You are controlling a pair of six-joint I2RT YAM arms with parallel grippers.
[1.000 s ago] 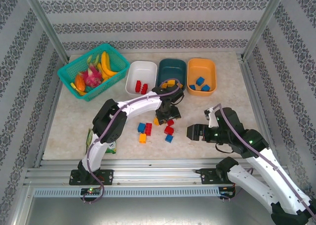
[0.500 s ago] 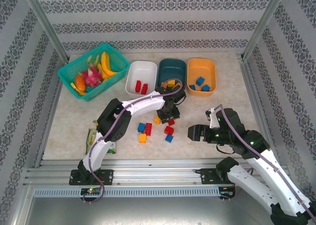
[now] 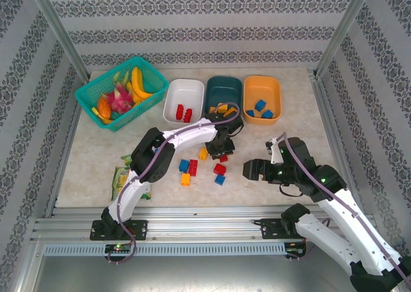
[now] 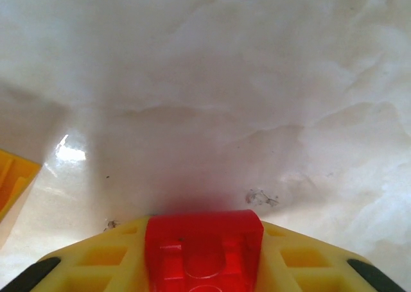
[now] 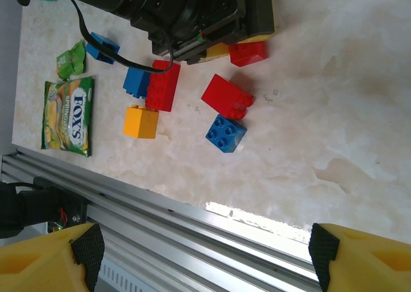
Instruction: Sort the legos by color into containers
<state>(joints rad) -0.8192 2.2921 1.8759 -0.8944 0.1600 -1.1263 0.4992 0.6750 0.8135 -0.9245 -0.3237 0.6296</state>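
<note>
Jaws of the left gripper (image 3: 221, 150) are clamped on a red brick (image 4: 204, 240); the right gripper (image 3: 252, 170)'s are spread wide above the tabletop (image 4: 257, 80).

Overhead and right-wrist views share loose legos (image 3: 219, 169) (image 5: 226, 96); left-wrist seemingly hugs tabletop (image 4: 257, 80).

White tub (image 3: 187, 92), teal tub (image 3: 225, 89), orange tub (image 3: 263, 88). Red lego (image 4: 204, 247), blue lego (image 5: 225, 133), yellow lego (image 5: 140, 122). Basket (image 3: 138, 112) teal. Fruit (image 3: 119, 99) yellow, pink, orange. Packet (image 5: 67, 115) green, yellow. Table (image 3: 295, 112) cream, marbled. Walls (image 3: 192, 32) white, grey flowery stripes. Arms (image 3: 186, 133) black, white.
</note>
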